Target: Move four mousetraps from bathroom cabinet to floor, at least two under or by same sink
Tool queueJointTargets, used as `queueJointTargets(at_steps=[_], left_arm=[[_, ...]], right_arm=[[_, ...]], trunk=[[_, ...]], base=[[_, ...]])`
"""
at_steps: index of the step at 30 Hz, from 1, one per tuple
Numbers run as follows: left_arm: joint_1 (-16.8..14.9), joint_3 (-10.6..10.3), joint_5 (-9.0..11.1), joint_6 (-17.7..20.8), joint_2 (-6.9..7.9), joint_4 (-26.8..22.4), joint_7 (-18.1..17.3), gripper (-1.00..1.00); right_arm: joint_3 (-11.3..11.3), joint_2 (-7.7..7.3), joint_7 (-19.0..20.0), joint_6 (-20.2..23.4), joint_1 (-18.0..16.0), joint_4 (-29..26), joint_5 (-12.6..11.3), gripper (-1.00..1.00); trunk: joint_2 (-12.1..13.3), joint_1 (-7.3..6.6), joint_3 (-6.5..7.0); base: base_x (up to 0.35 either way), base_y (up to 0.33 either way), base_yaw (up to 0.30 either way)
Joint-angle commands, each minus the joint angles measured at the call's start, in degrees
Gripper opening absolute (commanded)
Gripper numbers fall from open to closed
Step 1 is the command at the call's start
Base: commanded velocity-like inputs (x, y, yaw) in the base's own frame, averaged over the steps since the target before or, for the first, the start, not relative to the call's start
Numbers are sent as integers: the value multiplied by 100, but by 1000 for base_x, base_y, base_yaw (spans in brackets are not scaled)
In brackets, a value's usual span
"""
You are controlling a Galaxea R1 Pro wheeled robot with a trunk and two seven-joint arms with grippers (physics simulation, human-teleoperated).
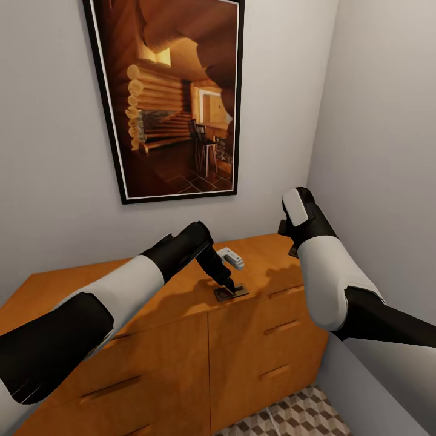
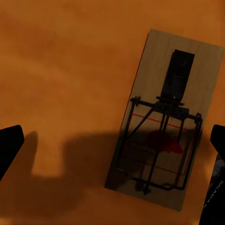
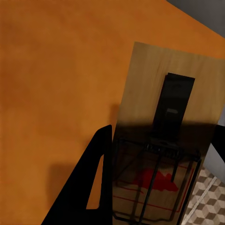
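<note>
Low, wide orange-brown wooden cabinet stands against the far grey wall, under a large framed cabin picture. Drawers with slim bar handles all look closed. A small patch of cube-patterned bathroom floor shows at the near right foot of the cabinet; no trap lies on that patch.

Traps seen so far are on or just above the cabinet's worktop, not in drawers:
- Trap A: flat tan rectangular mousetrap with dark wire and a red spot, near the front edge of the worktop, about mid-width. The left end effector is directly over it. In the left wrist view the same trap lies flat between two widely parted black fingertips, neither touching the board. Left end effector: spread, holding nothing.
- Trap B: second tan mousetrap, seen from the right wrist, held above the right end of the worktop with floor tiles visible just past its edge. One black finger sits just beside its long side; the other is barely in view at the frame edge. The right end effector is holding it.
- Small white and grey object lies further back on the worktop; identity unclear.

Progress, judged: none of the four traps placed yet. Two located, one lifted. The other two are unaccounted for.
</note>
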Motion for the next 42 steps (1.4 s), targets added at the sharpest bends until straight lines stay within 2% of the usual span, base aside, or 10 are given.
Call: queueJointTargets(at_steps=[1, 42], left_arm=[[-5, -7, -27, 23, 0, -3, -35, 100], [7, -25, -47, 27, 0, 6, 8, 100]], right_arm=[[-15, 4, -46, 14, -5, -8, -68, -100], [-15, 4, -46, 14, -5, -8, -68, -100]], trunk=[[-4, 0, -7], [-4, 0, -7]], base=[[0, 0, 0], [0, 0, 0]])
